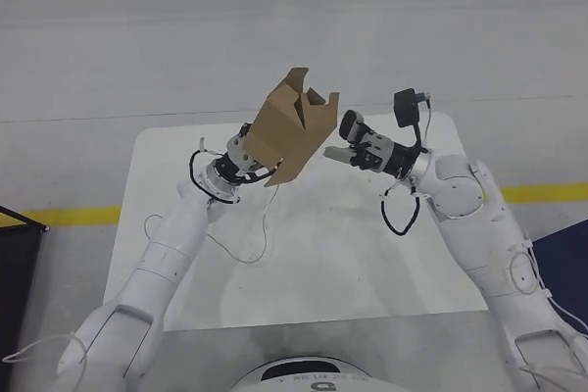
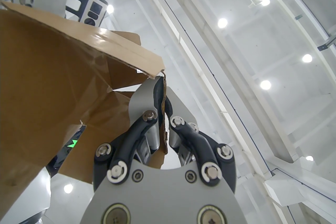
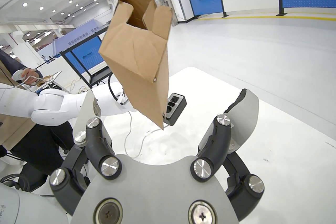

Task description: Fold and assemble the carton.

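At the left, the left hand is raised above the white surface and is closed on a bottom flap of the brown carton. In its wrist view, its fingers pinch a thin cardboard edge between them. The carton hangs in the air over the far part of the surface, tilted, with its open end and loose flaps uppermost. To the right, the right hand hovers near the carton's side, not touching it, spread wide and gripping nothing.
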### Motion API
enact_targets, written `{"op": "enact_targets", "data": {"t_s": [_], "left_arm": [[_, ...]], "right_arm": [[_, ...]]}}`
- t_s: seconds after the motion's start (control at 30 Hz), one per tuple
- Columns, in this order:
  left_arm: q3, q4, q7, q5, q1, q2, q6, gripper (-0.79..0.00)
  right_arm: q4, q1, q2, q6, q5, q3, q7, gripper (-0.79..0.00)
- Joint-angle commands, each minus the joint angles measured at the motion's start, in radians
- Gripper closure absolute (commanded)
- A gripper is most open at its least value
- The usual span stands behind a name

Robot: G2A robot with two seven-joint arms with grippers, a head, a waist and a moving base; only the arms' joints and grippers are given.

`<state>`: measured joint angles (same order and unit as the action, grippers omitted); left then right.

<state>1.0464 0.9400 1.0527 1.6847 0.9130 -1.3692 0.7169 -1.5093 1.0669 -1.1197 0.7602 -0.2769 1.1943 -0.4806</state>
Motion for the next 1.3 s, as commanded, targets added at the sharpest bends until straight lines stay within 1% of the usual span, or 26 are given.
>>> {"op": "enact_targets", "data": {"t_s": [0.0,0.2,0.5,0.6,0.77,0.9,0.97,1.27], "left_arm": [[-0.003,-0.009,0.007,-0.005,-0.005,-0.003,-0.001,0.000],[-0.011,-0.032,0.023,-0.040,-0.021,-0.012,-0.041,0.000],[-0.022,-0.069,0.081,-0.130,-0.053,-0.023,-0.158,0.000],[-0.021,-0.088,0.098,-0.144,-0.067,-0.027,-0.181,0.000],[-0.022,-0.117,0.123,-0.164,-0.081,-0.032,-0.197,0.000],[-0.024,-0.138,0.144,-0.211,-0.093,-0.034,-0.236,0.000],[-0.024,-0.147,0.155,-0.219,-0.095,-0.035,-0.238,0.000],[-0.011,-0.181,0.183,-0.279,-0.111,-0.034,-0.282,0.000]], "right_arm": [[-0.008,-0.005,-0.002,0.013,0.001,-0.008,0.009,-0.785],[-0.051,0.002,-0.004,0.014,-0.007,-0.024,0.014,-0.785],[-0.102,0.008,-0.007,0.011,-0.004,-0.057,0.012,-0.785],[-0.112,0.007,-0.009,0.012,-0.011,-0.064,0.016,-0.785],[-0.124,0.006,-0.010,0.009,-0.019,-0.072,0.020,-0.785],[-0.125,-0.004,-0.013,0.002,-0.024,-0.088,0.014,-0.785],[-0.125,-0.012,-0.015,0.000,-0.030,-0.096,0.012,-0.785],[-0.129,-0.033,-0.021,-0.006,-0.040,-0.121,0.016,-0.785]]}}
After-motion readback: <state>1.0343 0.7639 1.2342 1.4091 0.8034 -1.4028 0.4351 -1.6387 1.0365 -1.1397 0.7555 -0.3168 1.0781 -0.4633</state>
